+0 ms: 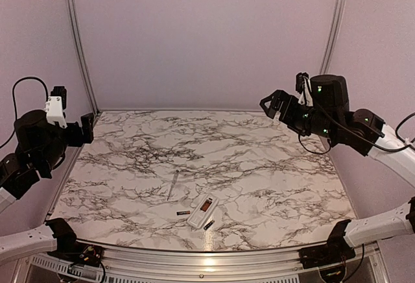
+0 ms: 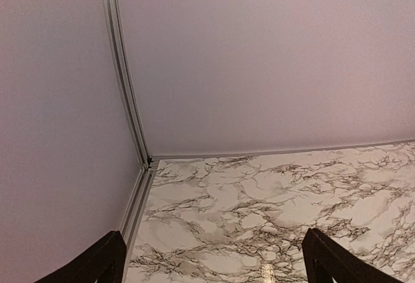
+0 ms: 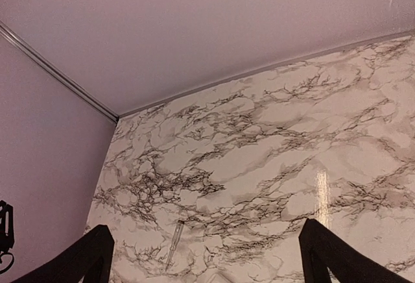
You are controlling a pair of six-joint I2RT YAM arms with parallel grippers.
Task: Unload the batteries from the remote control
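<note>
Top external view is showing the remote control (image 1: 203, 211) lying recess-up on the marble table (image 1: 259, 166), one battery (image 1: 183, 212) resting just left of it, the other battery (image 1: 209, 225) just beside its near end, while the left gripper (image 1: 87, 129) and right gripper (image 1: 272, 104) are hovering wide open, well apart from it.

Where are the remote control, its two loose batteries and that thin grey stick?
remote control (image 1: 203, 211): top view, middle of its casing.
batteries (image 1: 183, 212): top view, middle of the one left of the remote; the other (image 1: 209, 224), also mid-length, lies nearer the arms.
thin grey stick (image 1: 172, 185): top view, its middle.
</note>
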